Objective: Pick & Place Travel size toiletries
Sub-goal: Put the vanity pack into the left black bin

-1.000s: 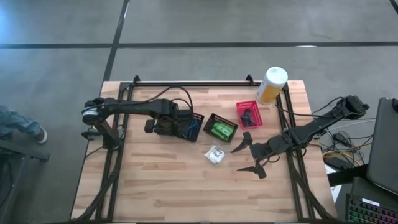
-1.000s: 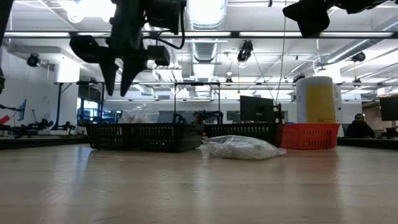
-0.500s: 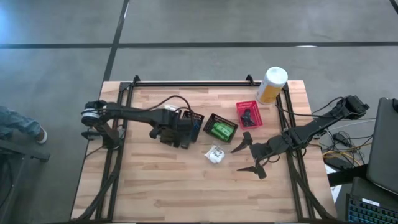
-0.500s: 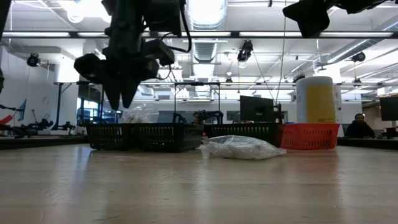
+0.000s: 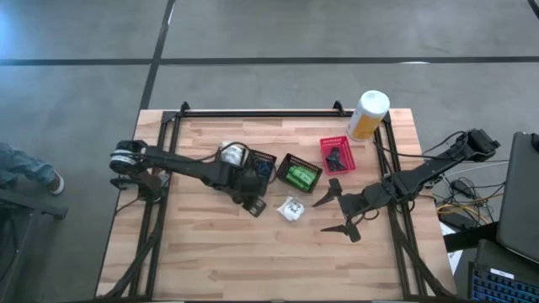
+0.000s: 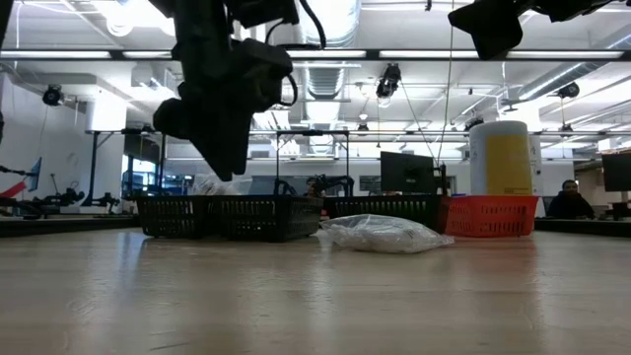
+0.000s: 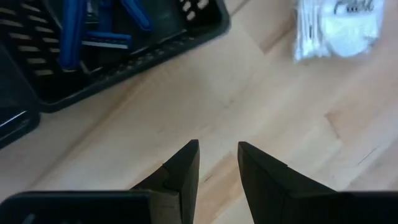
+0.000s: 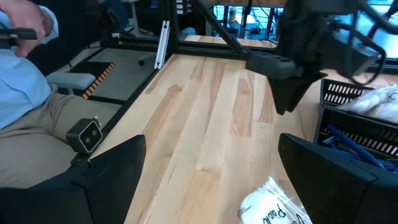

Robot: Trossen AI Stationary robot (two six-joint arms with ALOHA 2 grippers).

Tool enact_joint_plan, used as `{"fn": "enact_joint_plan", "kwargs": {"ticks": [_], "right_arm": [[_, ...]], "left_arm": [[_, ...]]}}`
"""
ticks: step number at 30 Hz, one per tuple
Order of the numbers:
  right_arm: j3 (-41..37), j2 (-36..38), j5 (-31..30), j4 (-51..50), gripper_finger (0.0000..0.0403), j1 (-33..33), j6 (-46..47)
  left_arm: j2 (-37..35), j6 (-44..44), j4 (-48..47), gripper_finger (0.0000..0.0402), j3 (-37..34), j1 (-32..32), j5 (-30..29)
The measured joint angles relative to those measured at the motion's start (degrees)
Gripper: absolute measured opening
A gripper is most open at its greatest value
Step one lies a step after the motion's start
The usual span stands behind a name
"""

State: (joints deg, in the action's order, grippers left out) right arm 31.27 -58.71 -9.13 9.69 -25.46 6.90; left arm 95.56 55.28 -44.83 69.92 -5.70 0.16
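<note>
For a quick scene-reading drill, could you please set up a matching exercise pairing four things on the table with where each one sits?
Things:
1. white wrapped packet
2. green packets
3. white-and-yellow canister
4. right end effector

Places:
A. at the table's far right corner
B. inside the middle black basket
C. loose on the bare wood, in front of the baskets
D. jaws wide, right of the loose packet

Pairs: 1-C, 2-B, 3-A, 4-D

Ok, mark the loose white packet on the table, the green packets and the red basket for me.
White packet [image 5: 291, 209], high view, middle of its clear wrap.
Green packets [image 5: 299, 176], high view, centre of the green.
Red basket [image 5: 347, 146], high view, right rim.
</note>
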Motion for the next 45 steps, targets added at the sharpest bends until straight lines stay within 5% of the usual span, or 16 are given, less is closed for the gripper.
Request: {"fn": "enact_joint_plan", "kwargs": {"ticks": [8,14,19,28,35,41,45], "right_arm": [[0.00,0.01,-0.02,-0.02,0.0364,-0.02,0.00],[0.00,0.02,-0.02,-0.02,0.0364,-0.01,0.00],[0.00,0.01,-0.02,-0.02,0.0364,0.00,0.00],[0.00,0.02,-0.02,-0.02,0.0364,0.00,0.00],[0.00,0.02,-0.02,-0.04,0.0364,0.00,0.00],[0.00,0.02,-0.01,-0.02,0.0364,-0.01,0.00],[0.00,0.00,-0.02,-0.04,0.0364,0.00,0.00]], "left_arm": [[0.08,-0.83,5.27,0.0115,-0.01,-3.33,-3.09],[0.08,-12.03,8.69,0.0115,-0.03,-5.39,-3.52],[0.09,-18.62,13.03,0.0115,-5.13,-8.19,-9.72],[0.10,-18.25,42.56,0.0115,-21.65,-10.40,-11.22],[0.21,-29.61,72.99,0.0115,-34.03,-10.44,-11.82],[0.21,-24.71,77.95,0.0115,-35.58,-10.42,-19.24],[1.00,-24.77,77.33,0.0115,-33.22,-10.40,-18.37]]}}
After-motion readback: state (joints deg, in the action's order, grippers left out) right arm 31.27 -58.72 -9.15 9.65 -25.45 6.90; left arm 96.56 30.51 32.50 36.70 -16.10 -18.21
